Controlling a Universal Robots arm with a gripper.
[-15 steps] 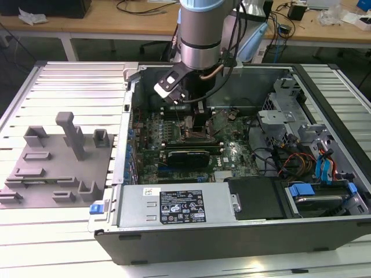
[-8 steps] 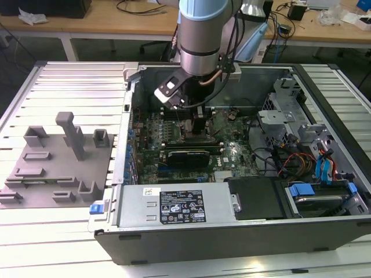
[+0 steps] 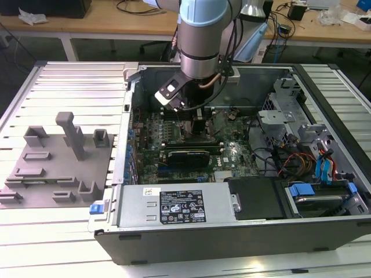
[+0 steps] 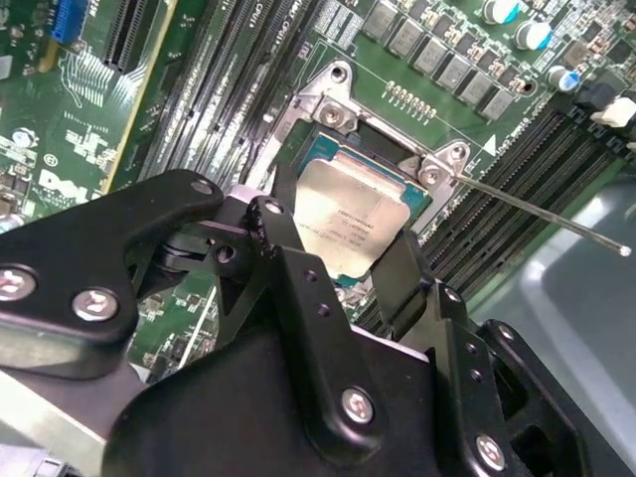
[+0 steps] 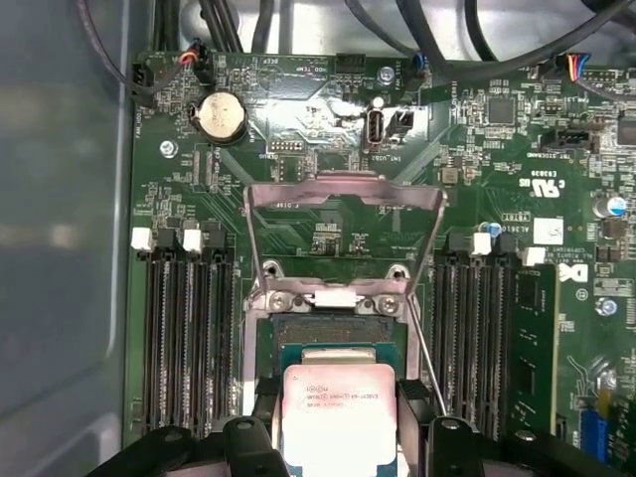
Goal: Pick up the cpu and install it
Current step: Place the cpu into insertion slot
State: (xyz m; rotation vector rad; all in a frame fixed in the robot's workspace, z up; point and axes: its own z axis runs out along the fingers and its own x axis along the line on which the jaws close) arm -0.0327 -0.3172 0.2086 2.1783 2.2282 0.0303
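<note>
while my arm is reaching down into the open computer case [image 3: 232,246] in the exterior view, my gripper [image 3: 198,124] is hanging just above the motherboard [image 3: 232,152], near the middle of the board. from this side i am not judging anything finer.

in the second wrist view, my gripper [image 4: 350,260] is clamping the cpu [image 4: 360,214], with the fingers [image 4: 283,248] pressing on two opposite edges and the silvery top facing up to me. the cpu is lying straight under my wrist, inside the outline of the socket [image 4: 318,104], and its edges are running parallel to the metal frame. i cannot tell if it is already sitting flat in the socket or hovering a little over it. the thin lever [image 4: 537,212] is pointing away along one side, apart from my fingers.

in the first wrist view, the cpu [image 5: 340,407] is again sitting between the two fingers of my gripper [image 5: 340,437], flat and not tilted as far as i am seeing. the dark opening of the socket [image 5: 338,328] is showing just beyond its far edge. the load plate [image 5: 343,189] is standing open on that far side, so nothing is covering the socket. the lever [image 5: 425,363] is running beside the socket, and the memory slots [image 5: 184,338] are flanking it on both sides.
</note>
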